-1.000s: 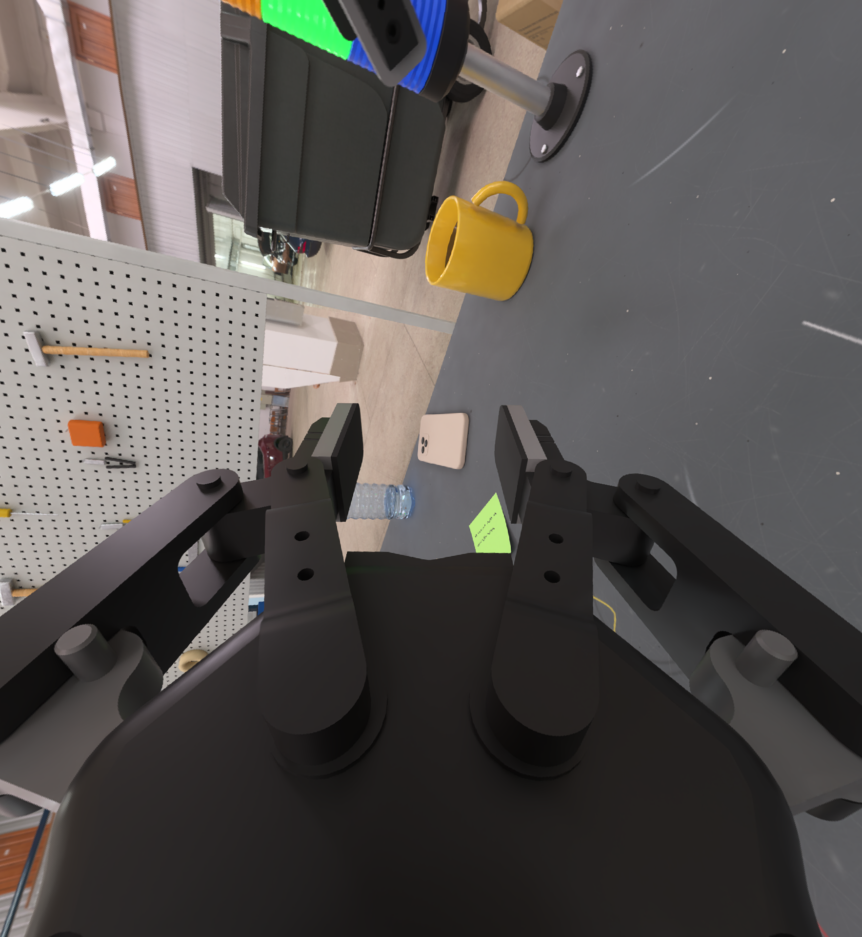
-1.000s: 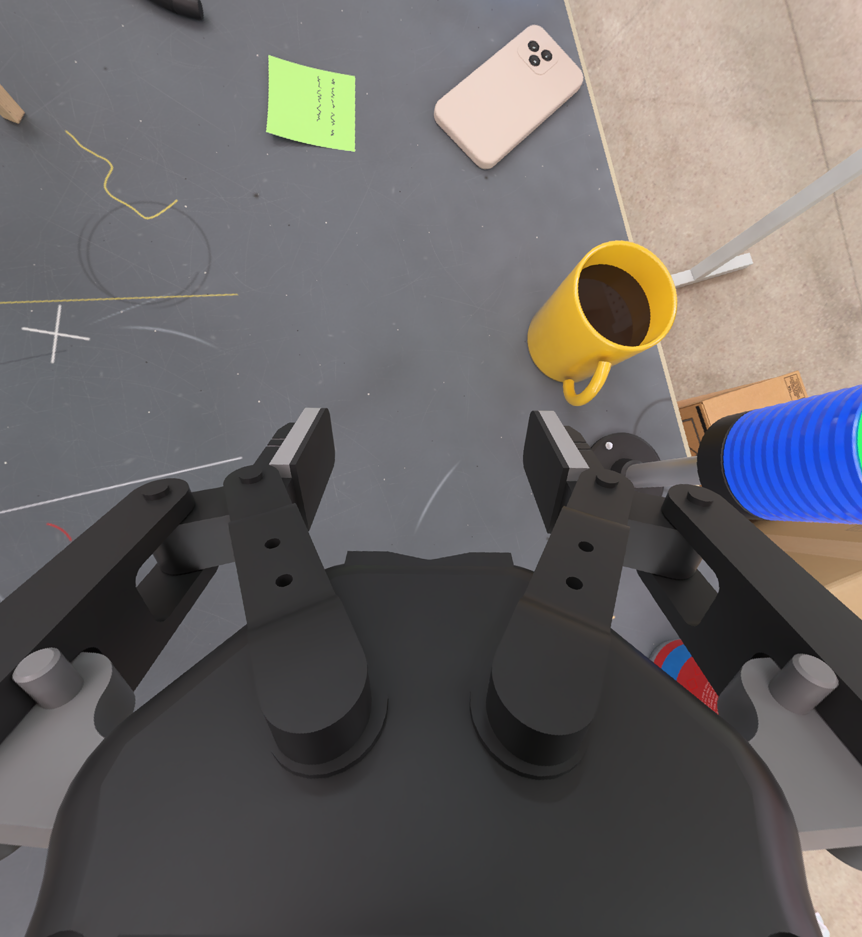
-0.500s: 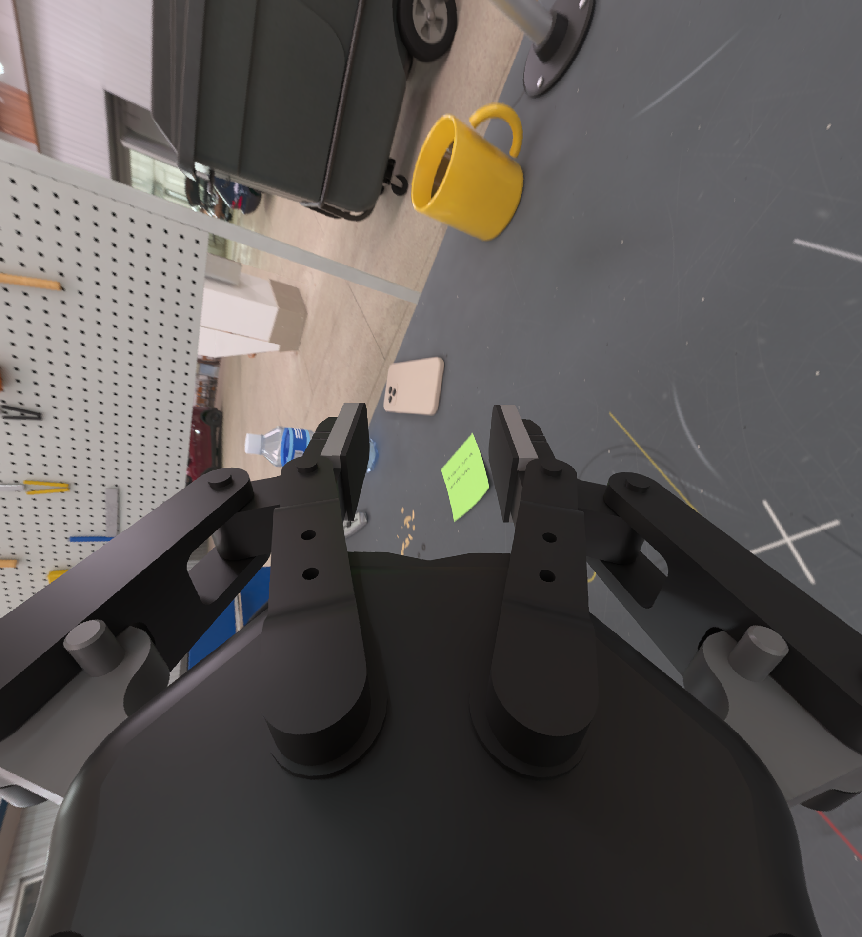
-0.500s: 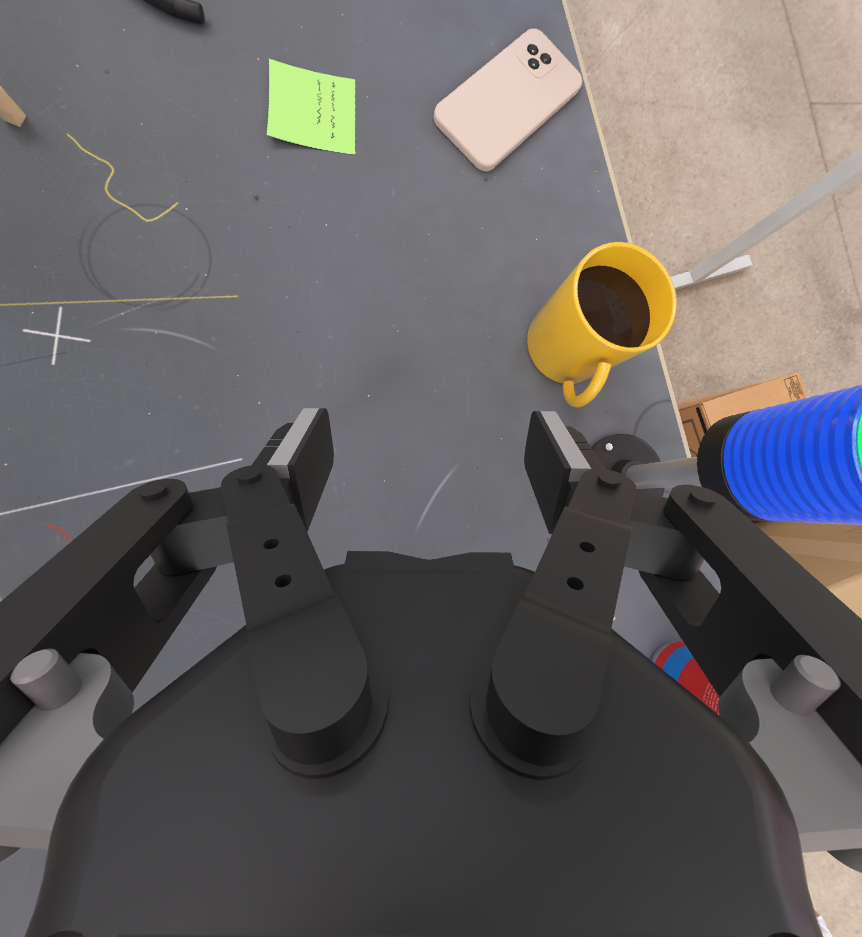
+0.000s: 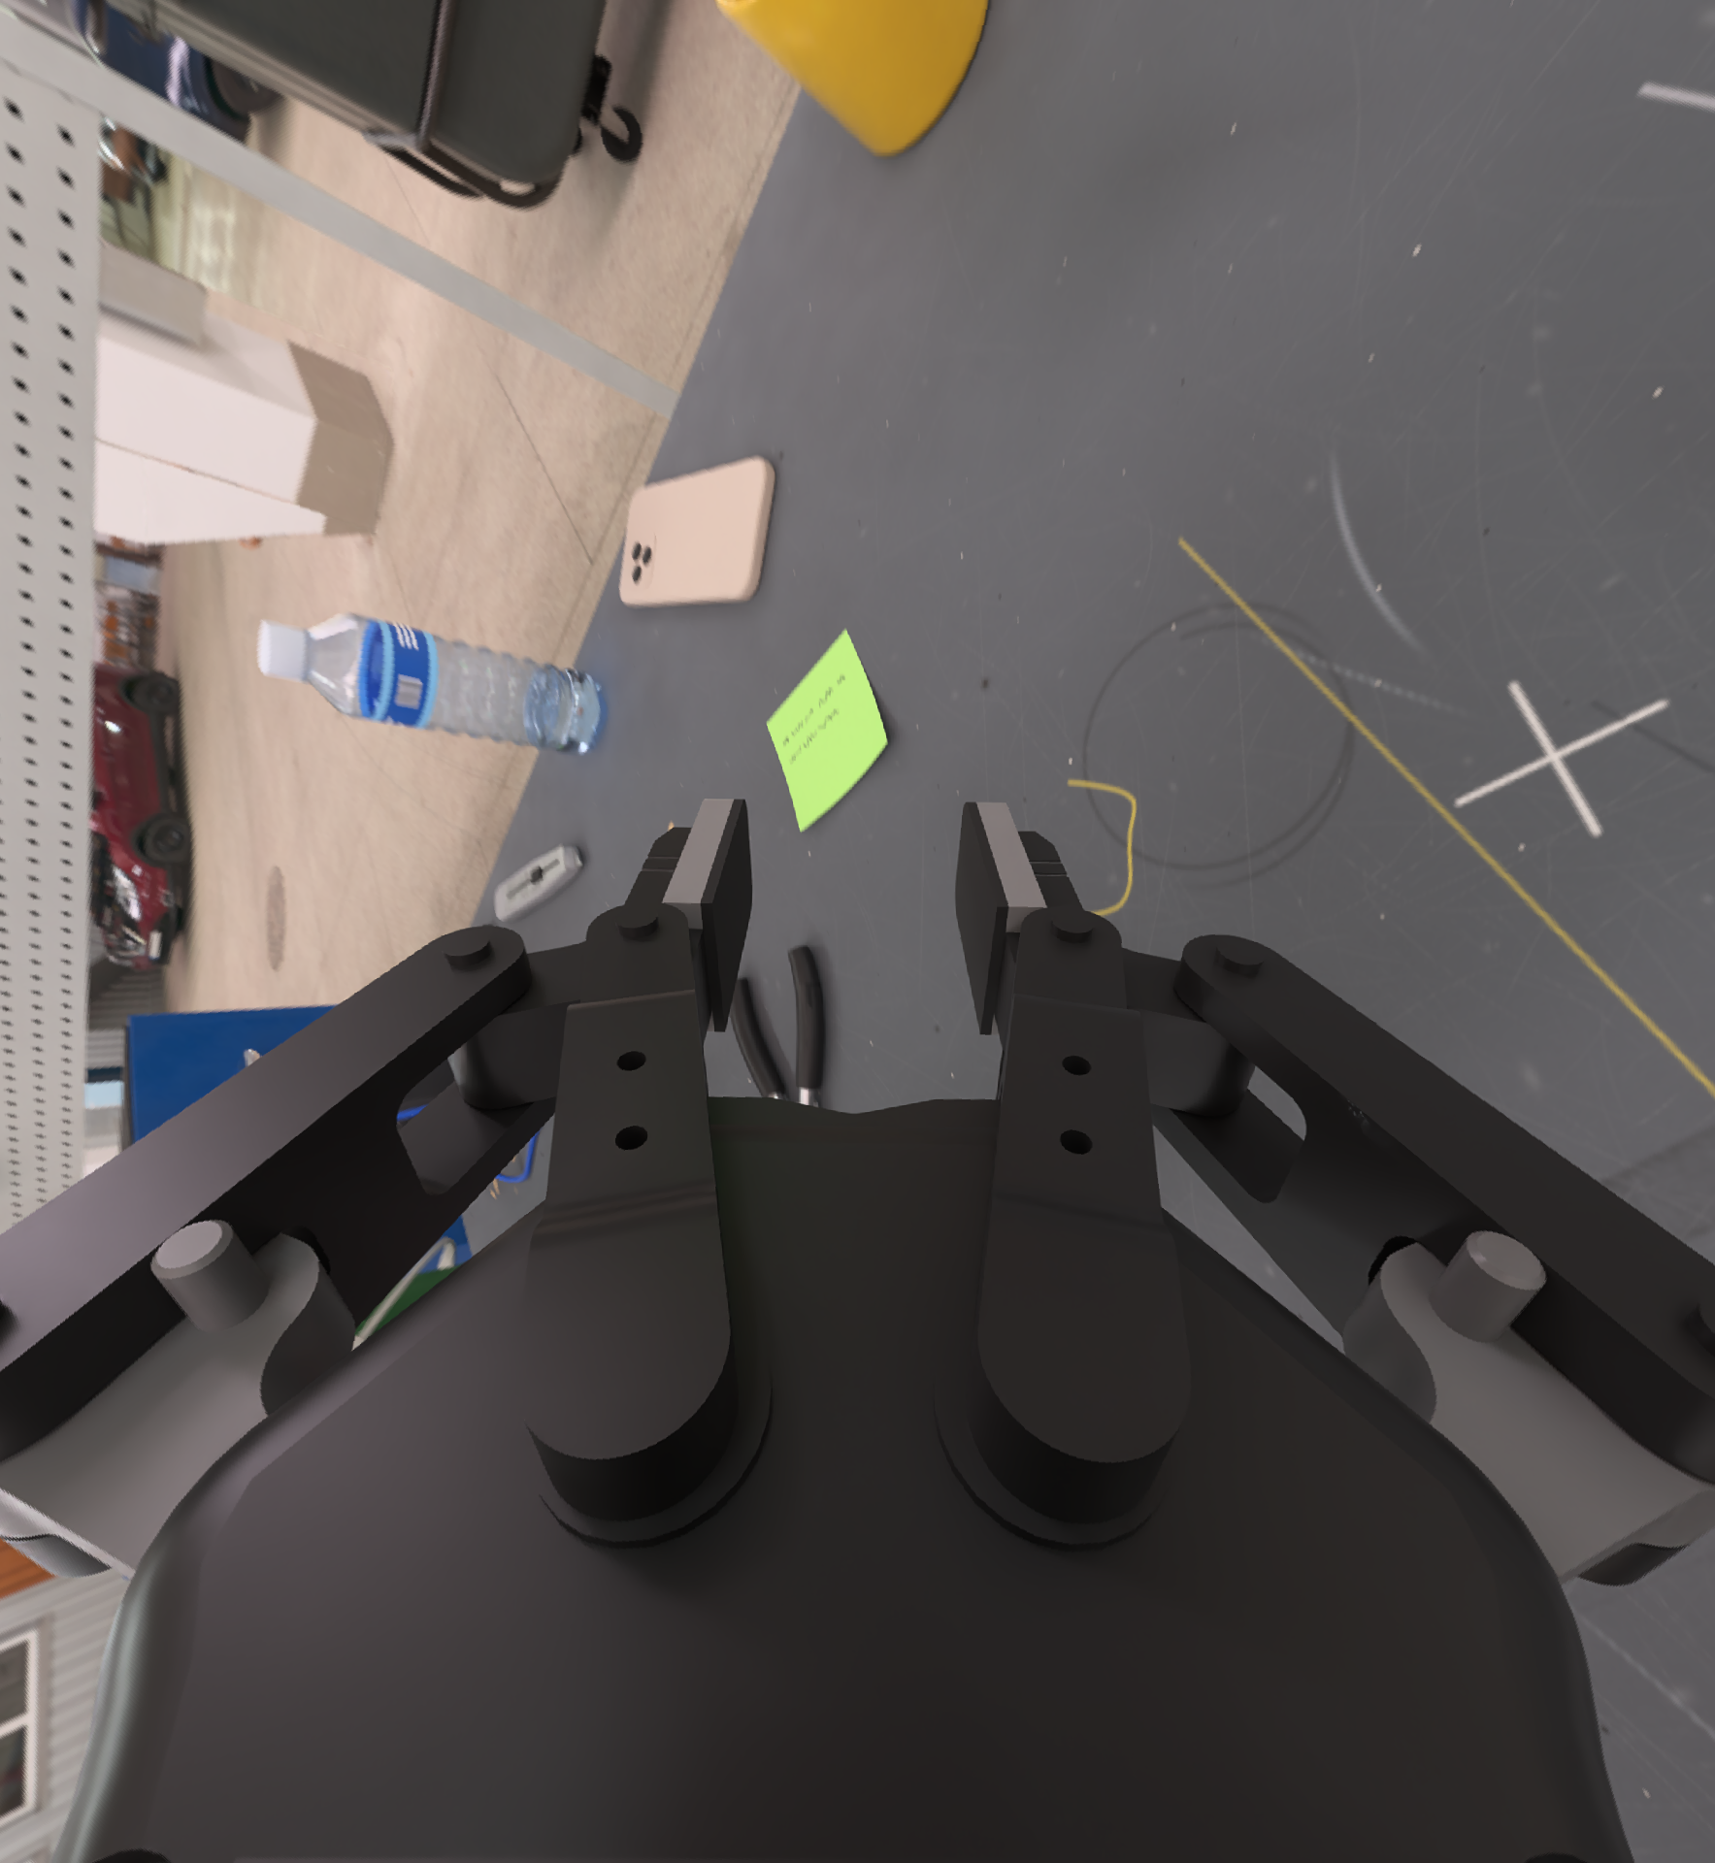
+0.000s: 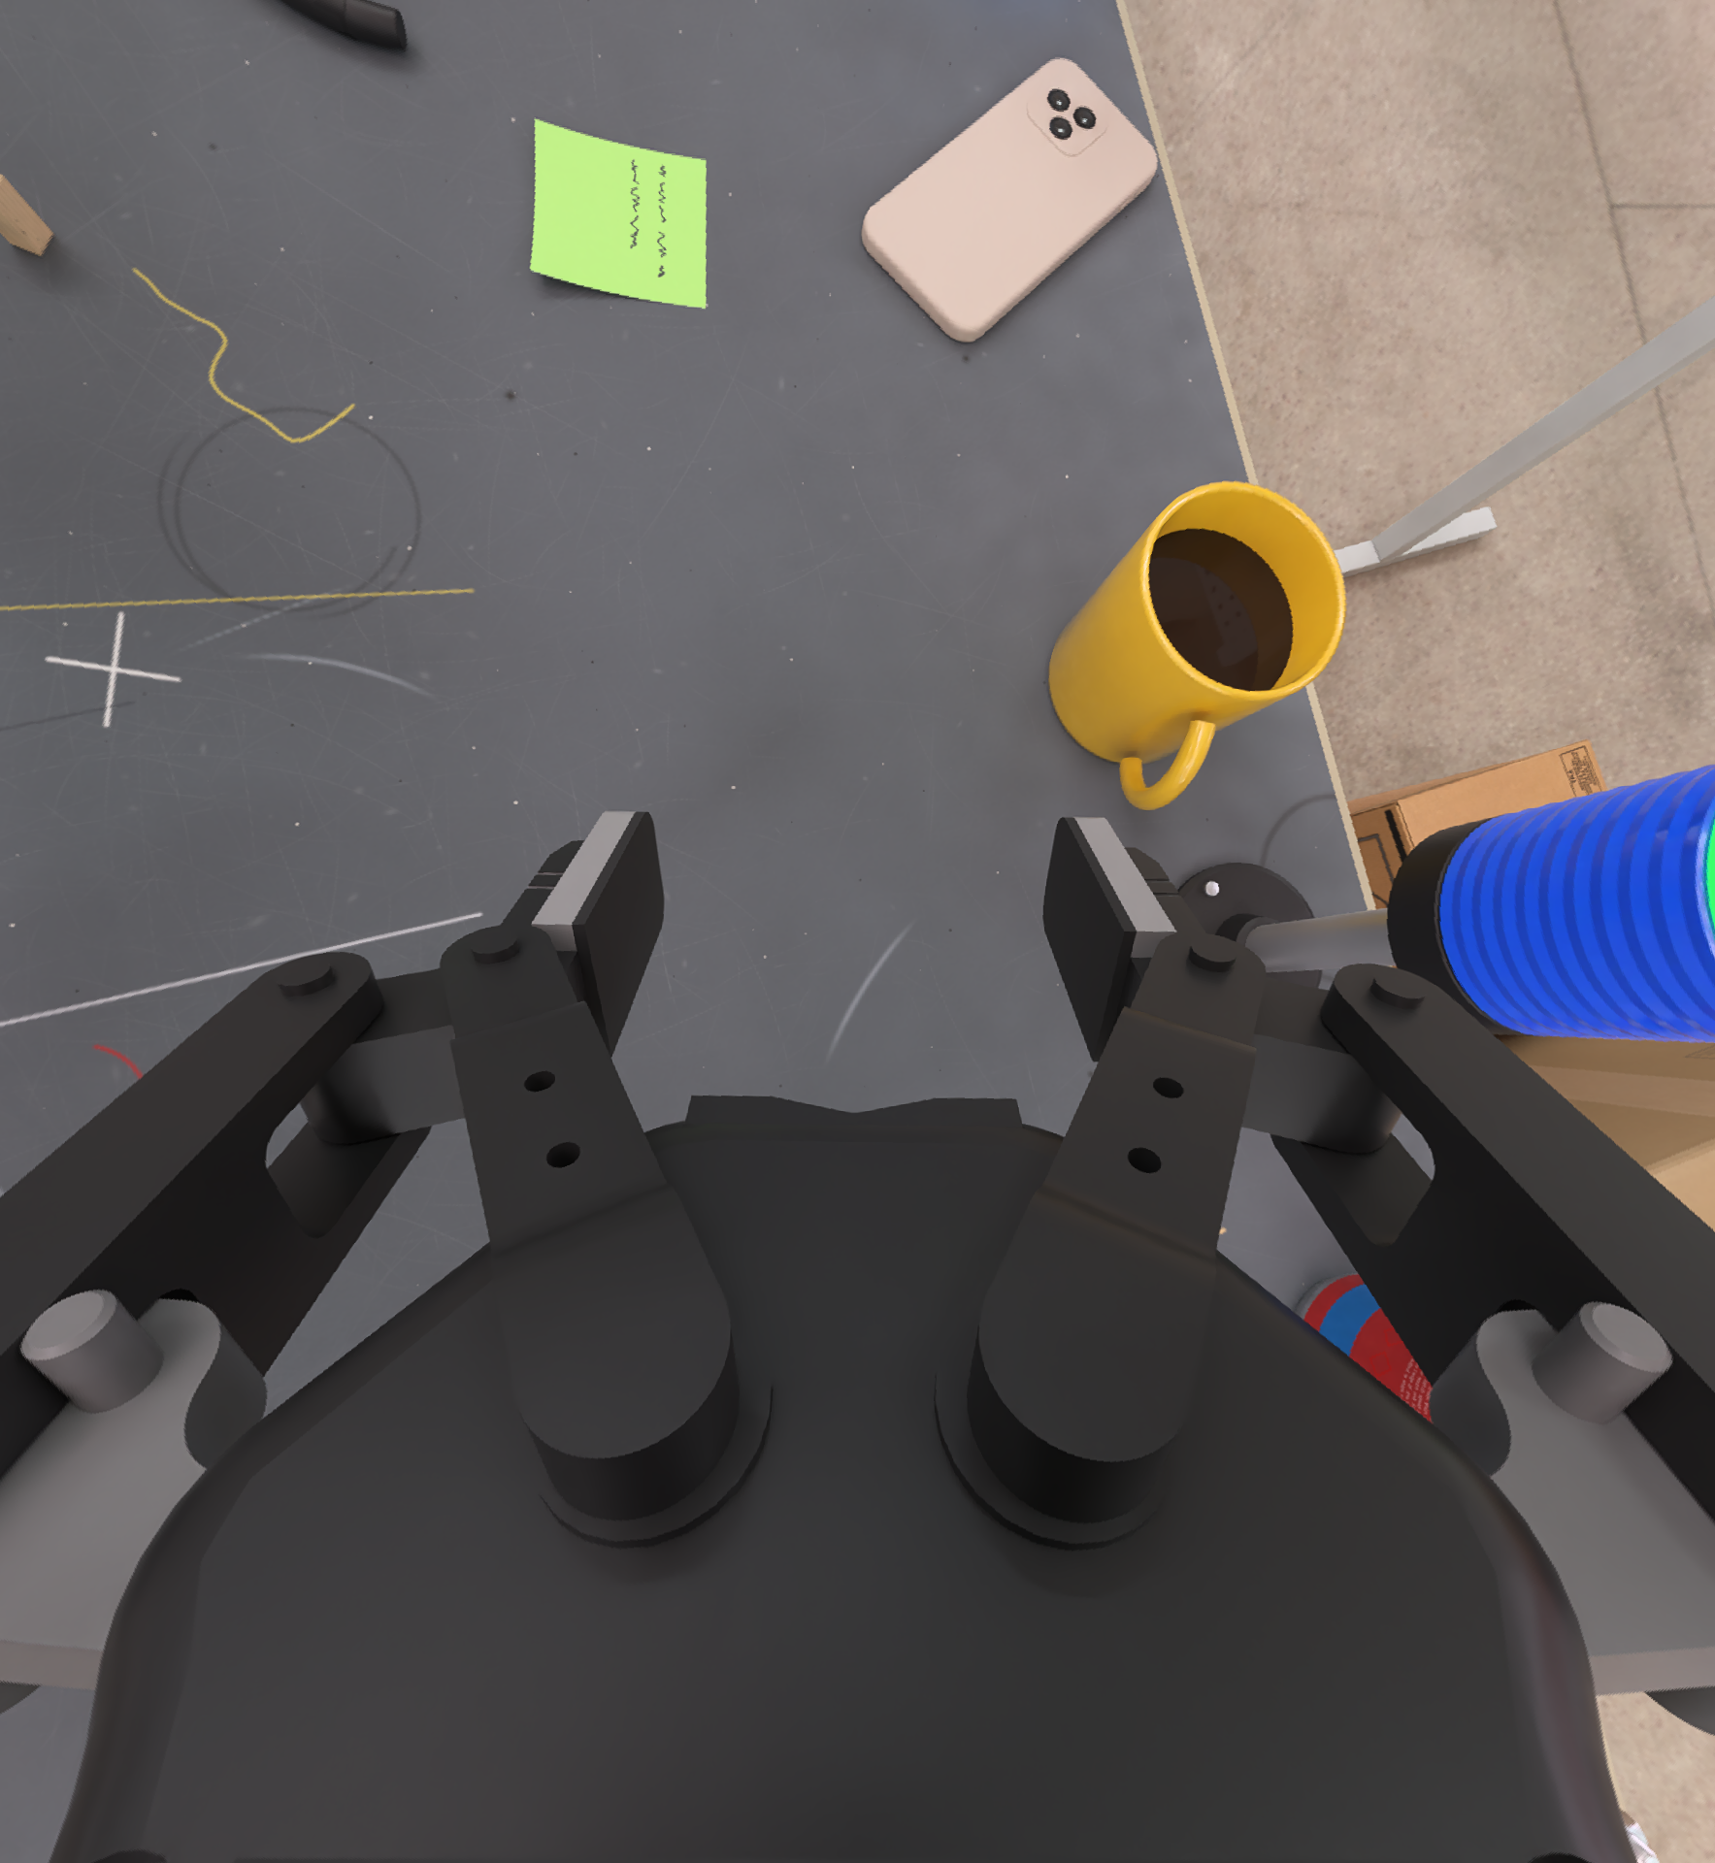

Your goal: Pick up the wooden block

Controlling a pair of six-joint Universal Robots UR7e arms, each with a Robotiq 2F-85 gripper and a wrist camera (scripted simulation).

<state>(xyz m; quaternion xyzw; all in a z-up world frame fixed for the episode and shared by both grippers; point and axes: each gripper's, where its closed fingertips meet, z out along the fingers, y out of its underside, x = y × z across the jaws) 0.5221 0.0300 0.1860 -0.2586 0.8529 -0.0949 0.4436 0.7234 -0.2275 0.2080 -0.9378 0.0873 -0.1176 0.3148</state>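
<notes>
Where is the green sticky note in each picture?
Left wrist view: the green sticky note lies on the grey table, just above the open left gripper.
Right wrist view: it is near the top, far above the open right gripper.
Shared landmark: the pink phone beside it.

Left wrist view: yellow mug (image 5: 858, 71) cut off by top edge, only base shows. Black plier handles (image 5: 801, 1018) partly hidden behind left end effector (image 5: 853, 887) body. Small grey item (image 5: 537, 879) at worktop (image 5: 1236, 302) edge too small to ID. Right wrist view: black object (image 6: 349, 15) cut by top edge; red-blue can (image 6: 1362, 1331) mostly hidden, lower right.
</notes>
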